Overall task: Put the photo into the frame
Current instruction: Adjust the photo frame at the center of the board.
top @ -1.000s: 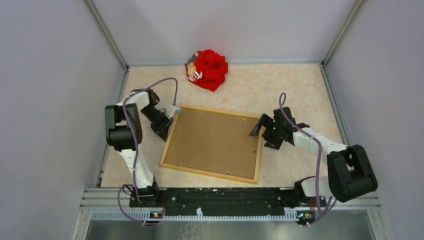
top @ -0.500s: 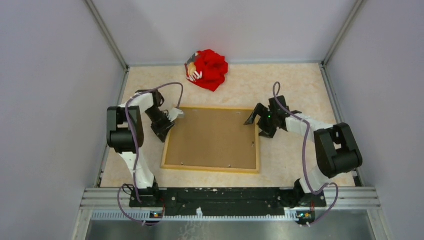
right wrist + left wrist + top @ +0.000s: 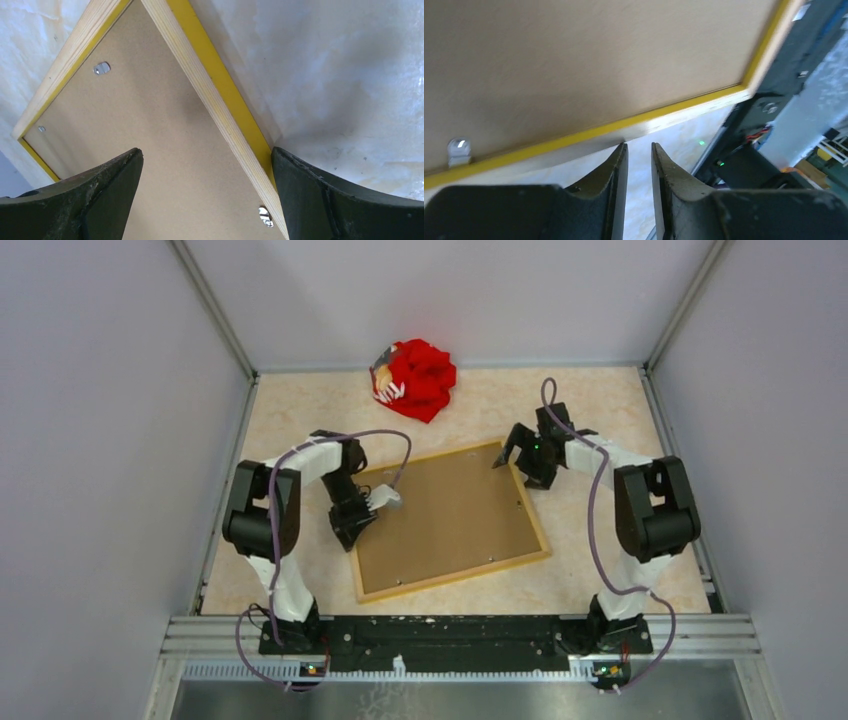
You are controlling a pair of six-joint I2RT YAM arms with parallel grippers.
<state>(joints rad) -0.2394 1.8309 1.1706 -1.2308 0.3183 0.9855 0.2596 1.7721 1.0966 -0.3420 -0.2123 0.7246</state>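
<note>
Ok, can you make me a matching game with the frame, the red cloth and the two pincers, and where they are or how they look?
Things:
1. frame
2. red cloth
3. left pincer
4. right pincer

Clues:
A. jaws wide apart, above the frame's right edge
B. bunched up at the far edge of the table
C. lying back side up in the middle
D. jaws nearly together with nothing between them, by the frame's left edge

Pairs: 1-C, 2-B, 3-D, 4-A
</note>
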